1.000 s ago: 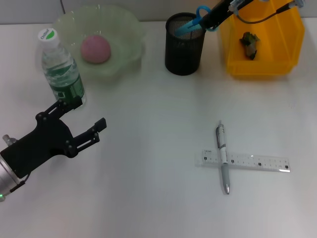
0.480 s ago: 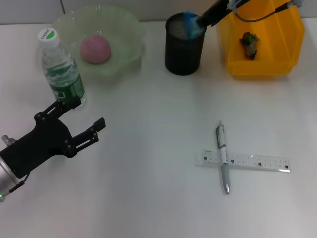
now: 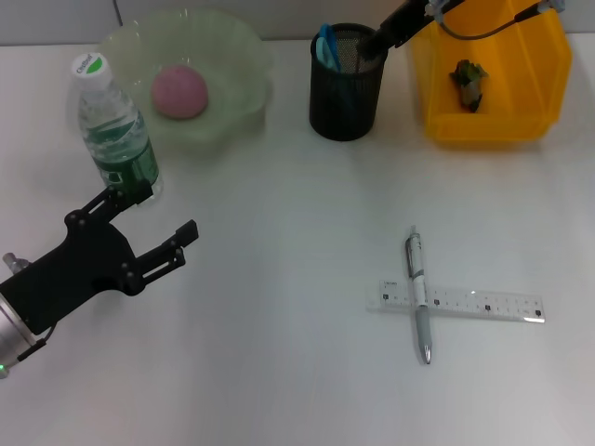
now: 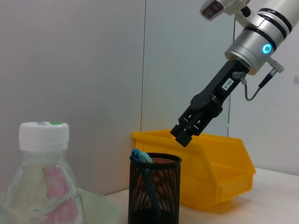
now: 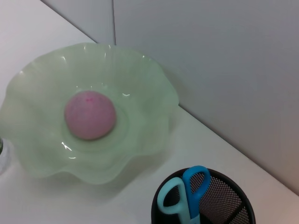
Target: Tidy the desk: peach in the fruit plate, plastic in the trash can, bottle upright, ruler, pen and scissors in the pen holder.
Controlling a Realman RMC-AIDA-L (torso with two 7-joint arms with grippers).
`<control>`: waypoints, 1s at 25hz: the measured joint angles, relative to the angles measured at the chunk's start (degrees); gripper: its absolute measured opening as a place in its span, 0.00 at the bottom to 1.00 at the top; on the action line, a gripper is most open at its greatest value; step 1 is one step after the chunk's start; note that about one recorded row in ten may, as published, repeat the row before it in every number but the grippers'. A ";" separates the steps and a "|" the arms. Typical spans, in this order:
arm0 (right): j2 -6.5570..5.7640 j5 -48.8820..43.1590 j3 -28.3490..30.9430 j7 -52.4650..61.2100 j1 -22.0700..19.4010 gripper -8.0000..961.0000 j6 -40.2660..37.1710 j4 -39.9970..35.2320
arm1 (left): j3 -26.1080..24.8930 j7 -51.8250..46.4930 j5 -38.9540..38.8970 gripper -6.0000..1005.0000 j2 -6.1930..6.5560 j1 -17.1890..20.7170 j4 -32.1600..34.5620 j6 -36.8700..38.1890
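The light-blue scissors (image 3: 325, 46) (image 5: 189, 191) stand inside the black mesh pen holder (image 3: 344, 102) (image 4: 154, 196) (image 5: 233, 205). My right gripper (image 3: 376, 39) (image 4: 186, 134) hovers just above the holder's rim, open and holding nothing. The pink peach (image 3: 178, 91) (image 5: 89, 115) lies in the pale green fruit plate (image 3: 242, 37) (image 5: 154, 79). The bottle (image 3: 116, 130) (image 4: 44, 182) stands upright beside the plate. The silver pen (image 3: 418, 293) lies across the clear ruler (image 3: 483, 304) on the desk (image 3: 279, 353). A plastic scrap (image 3: 468, 79) sits in the yellow trash can (image 3: 493, 125) (image 4: 219, 172). My left gripper (image 3: 156, 218) rests open at the lower left.
The pen holder stands between the fruit plate and the trash can along the far edge. The left arm's black body lies over the desk's near-left corner, just in front of the bottle.
The scissors left my right gripper and dropped into the pen holder. The right gripper shifted slightly at the same height. The left arm stayed still.
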 joint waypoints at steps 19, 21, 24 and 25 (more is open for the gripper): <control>0.86 0.71 0.39 0.93 -1.44 0.75 -0.50 -3.06 | 0.34 0.00 0.38 0.82 0.07 0.07 0.00 0.38; 1.28 4.35 0.35 0.72 -3.66 0.75 -1.03 -6.55 | 0.52 0.00 0.53 0.82 0.13 0.08 0.00 0.97; 1.41 11.43 0.11 -1.38 -7.35 0.75 -3.05 -11.51 | 1.30 0.00 0.70 0.82 0.20 0.12 0.05 1.68; 1.41 11.43 0.11 -1.38 -7.35 0.75 -3.05 -11.51 | 2.15 0.00 0.71 0.82 0.25 0.15 0.24 2.13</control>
